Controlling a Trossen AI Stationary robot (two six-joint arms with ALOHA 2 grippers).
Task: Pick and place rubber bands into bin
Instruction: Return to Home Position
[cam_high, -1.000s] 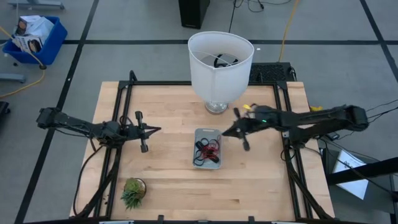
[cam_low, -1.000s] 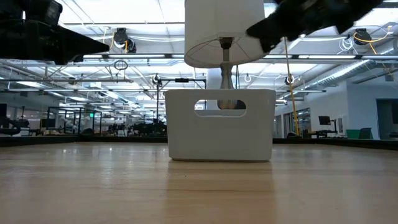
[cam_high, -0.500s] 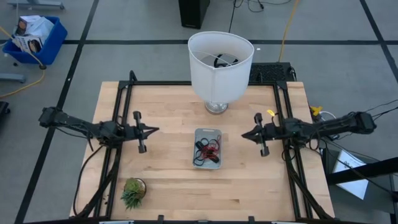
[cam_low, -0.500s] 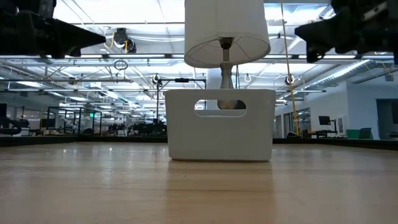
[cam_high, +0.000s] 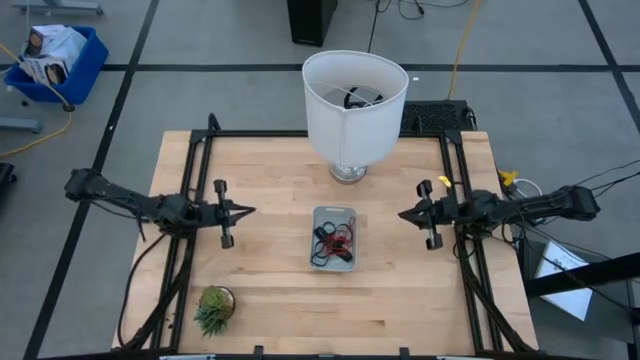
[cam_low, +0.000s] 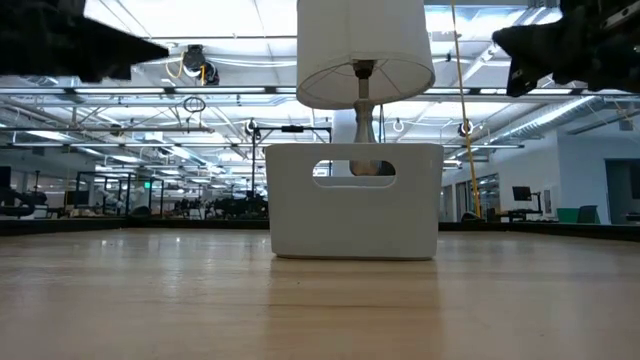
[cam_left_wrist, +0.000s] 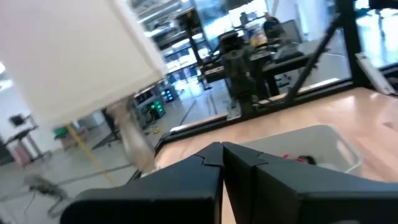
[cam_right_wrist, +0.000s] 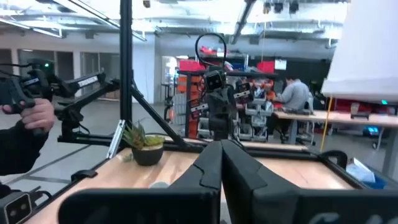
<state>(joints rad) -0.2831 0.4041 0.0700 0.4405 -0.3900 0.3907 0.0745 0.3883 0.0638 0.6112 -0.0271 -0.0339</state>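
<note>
Wooden boards made up the counter (cam_high: 270, 290), and near its middle stood the bin (cam_high: 334, 215), a pale shallow tray. The rubber bands (cam_high: 337, 243) lay inside it in a small loose tangle, several red ones mixed with dark ones.

The left arm (cam_high: 130, 200) reached in from the left edge of the counter, stretched out long and almost level. The left gripper (cam_high: 247, 210) pointed toward the bin but stayed well apart from it. Its fingers (cam_left_wrist: 186, 180) were pressed together with nothing between them (the left wrist view showed only a thin line where they met).

The right arm (cam_high: 530, 203) mirrored this pose from the right edge. The right gripper (cam_high: 404, 214) also aimed at the bin from a distance, and its fingers (cam_right_wrist: 199, 180) were closed and empty as well.

From counter height both grippers appeared only as dark shapes in the upper corners, high above the wood.

Behind the bin stood a lamp with a tall white shade (cam_high: 355, 100). A small green plant (cam_high: 214, 308) sat in the counter's near left corner.
</note>
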